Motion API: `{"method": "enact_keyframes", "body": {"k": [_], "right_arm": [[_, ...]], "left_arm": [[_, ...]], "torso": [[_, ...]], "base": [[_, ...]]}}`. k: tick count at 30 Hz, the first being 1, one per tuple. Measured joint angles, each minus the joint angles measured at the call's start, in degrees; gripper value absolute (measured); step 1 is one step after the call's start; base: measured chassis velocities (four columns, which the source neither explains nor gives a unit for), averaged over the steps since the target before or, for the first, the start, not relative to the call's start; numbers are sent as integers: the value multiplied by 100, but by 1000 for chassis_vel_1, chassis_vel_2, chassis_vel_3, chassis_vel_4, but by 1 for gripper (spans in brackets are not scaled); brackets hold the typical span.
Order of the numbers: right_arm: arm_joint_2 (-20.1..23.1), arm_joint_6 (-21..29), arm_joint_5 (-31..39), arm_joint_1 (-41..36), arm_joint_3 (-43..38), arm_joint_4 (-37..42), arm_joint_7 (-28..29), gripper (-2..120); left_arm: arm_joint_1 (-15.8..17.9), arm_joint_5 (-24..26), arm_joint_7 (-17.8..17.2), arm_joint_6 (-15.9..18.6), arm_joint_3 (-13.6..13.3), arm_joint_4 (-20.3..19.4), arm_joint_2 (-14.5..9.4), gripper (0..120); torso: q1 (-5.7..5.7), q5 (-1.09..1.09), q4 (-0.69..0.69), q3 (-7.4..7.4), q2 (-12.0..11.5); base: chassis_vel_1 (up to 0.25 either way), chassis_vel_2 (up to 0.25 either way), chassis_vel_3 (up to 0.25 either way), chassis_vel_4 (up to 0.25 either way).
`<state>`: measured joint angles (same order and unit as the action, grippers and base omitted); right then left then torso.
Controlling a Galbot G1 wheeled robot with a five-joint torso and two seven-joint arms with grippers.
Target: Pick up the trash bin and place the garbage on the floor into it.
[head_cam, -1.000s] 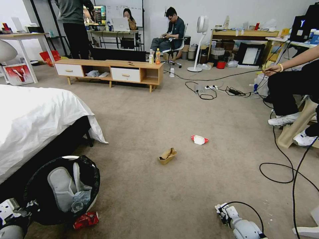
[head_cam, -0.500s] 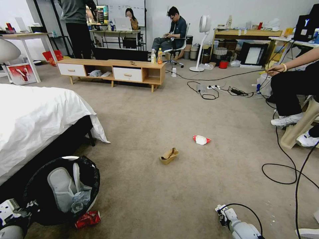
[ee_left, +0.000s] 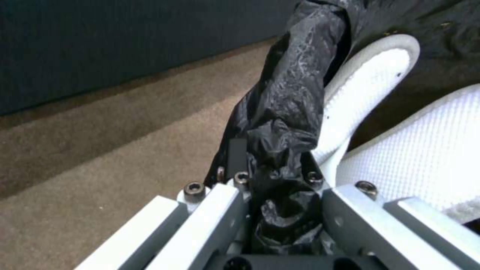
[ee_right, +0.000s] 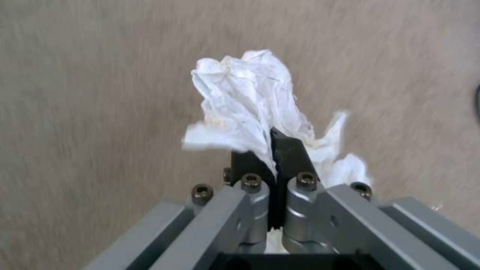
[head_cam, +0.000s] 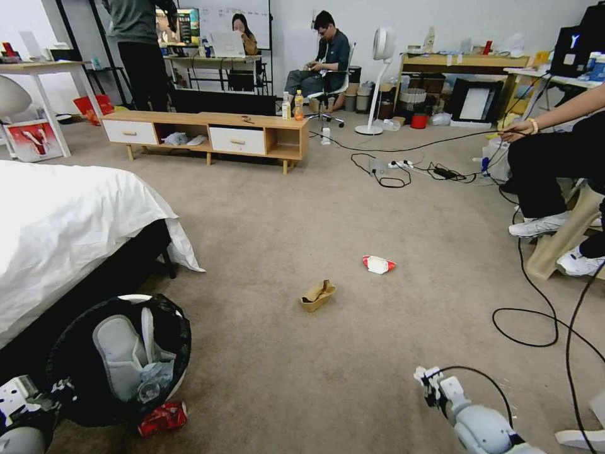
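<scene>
Nearest you, at the lower left of the head view, your left gripper (head_cam: 60,386) is clamped on the edge of the trash bin (head_cam: 120,359); the left wrist view shows its fingers (ee_left: 235,157) pinching the black bag (ee_left: 285,123) over the white rim (ee_left: 370,75). The bin stands on the carpet (head_cam: 353,214) beside the bed (head_cam: 63,227), with a grey flap (head_cam: 120,356) and some litter inside. A crushed red can (head_cam: 162,419) lies on the carpet touching the bin's near side.

At the lower right, your right gripper (head_cam: 433,380) hangs above the carpet, clenched on a crumpled white tissue (ee_right: 250,97), as the right wrist view shows.

Farther out, a tan folded cardboard (head_cam: 318,295) lies on open carpet, and beyond it, well apart, a red-and-white packet (head_cam: 379,264). At the far side stands a low wooden cabinet (head_cam: 208,135).
</scene>
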<state>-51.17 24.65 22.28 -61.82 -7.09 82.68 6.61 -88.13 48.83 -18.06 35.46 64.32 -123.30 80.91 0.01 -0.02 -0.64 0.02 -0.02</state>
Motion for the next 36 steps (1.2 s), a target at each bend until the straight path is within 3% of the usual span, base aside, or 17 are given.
{"method": "enact_keyframes", "body": {"k": [13, 15, 21, 29, 34, 36], "right_arm": [[315, 95, 342, -207, -77, 1000, 233, 0], [548, 105, 645, -231, -143, 1777, 334, 0], [761, 181, 1063, -22, -83, 2672, 563, 0], [784, 65, 2365, 1195, 673, 4121, 964, 0], [673, -217, 2652, 1880, 1121, 4321, 1065, 0], [553, -552, 2817, 2374, 1412, 4329, 1000, 0]], "left_arm": [[-39, 12, 0, 6, -5, -66, -3, 1], [-58, 24, 0, 39, -6, -86, -37, 1], [-58, 95, -21, 71, -26, -121, -88, 1], [-54, 222, -44, 86, 51, -107, -218, 1], [-44, 241, -44, 89, 67, -111, -233, 1], [-37, 241, -47, 91, 68, -126, -244, 1]], "torso": [[0, 3, 0, 0, 1], [0, 1, 2, 0, 1], [0, 0, 0, -1, 2], [0, 1, 2, 0, 2], [0, 0, 1, 0, 1], [0, -1, 2, 0, 2]], "base": [[0, 0, 0, 0], [0, 0, 0, 0], [0, 0, 0, 0], [0, 0, 0, 0], [0, 0, 0, 0], [0, 0, 0, 0]]}}
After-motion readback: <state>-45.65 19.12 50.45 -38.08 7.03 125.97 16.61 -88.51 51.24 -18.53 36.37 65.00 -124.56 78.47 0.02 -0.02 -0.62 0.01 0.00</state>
